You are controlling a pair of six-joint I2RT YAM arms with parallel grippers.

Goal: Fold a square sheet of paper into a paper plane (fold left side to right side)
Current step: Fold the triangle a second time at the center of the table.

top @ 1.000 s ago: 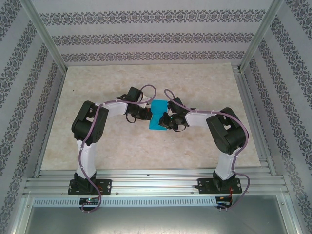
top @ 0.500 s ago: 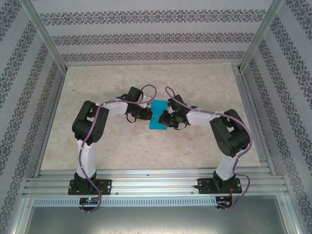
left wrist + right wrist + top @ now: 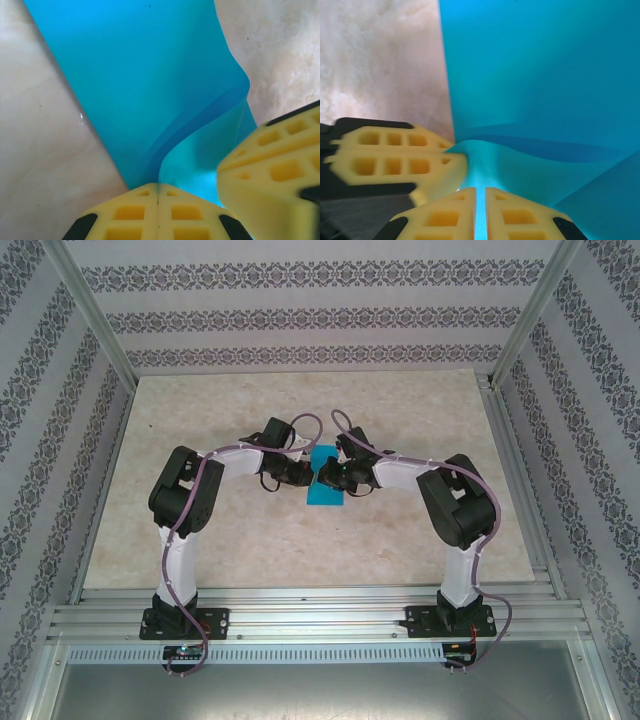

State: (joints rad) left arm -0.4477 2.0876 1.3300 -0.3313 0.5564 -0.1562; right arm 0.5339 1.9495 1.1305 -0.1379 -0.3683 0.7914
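The square sheet of paper is bright cyan-blue and lies mid-table, partly under both wrists. My left gripper is shut on a lifted edge of the paper, which curls up from the flat part. The left gripper has its yellow fingers pressed together on that edge. My right gripper sits close beside it, and one of its fingers shows at the right of the left wrist view. The right gripper is slightly open at the same raised paper, with cyan showing in the thin slot between its pads.
The beige marbled table has free room all around the paper. Patterned walls and aluminium frame rails enclose it. The left gripper's fingers crowd the left of the right wrist view.
My right gripper has moved left and slightly away from the bases, closing in on the left gripper. Less of the sheet shows from above. The left arm has stayed put.
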